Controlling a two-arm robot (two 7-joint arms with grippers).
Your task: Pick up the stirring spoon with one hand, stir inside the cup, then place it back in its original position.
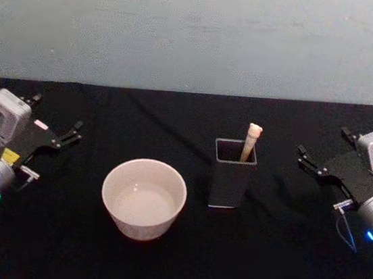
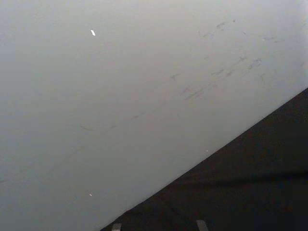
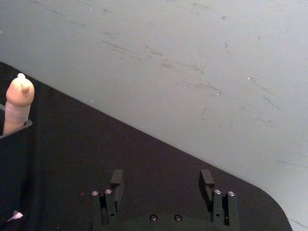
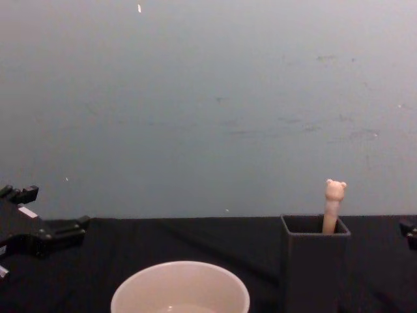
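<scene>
The slim beige bear-topped stirring spoon [image 1: 252,141] is stood near-upright (bowl hidden) in the dark grey square holder [image 1: 231,182], just right of the cream-white round cup [image 1: 138,227]. The right end effector [image 1: 323,144], spread open w/ nothing held, is placed nearer, spoon to its left. The left end effector [image 1: 57,113], likewise open, is parked left of the cup.

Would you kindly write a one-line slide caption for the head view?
Left hand and right hand parked open; stirring spoon stands in holder beside cup.
</scene>
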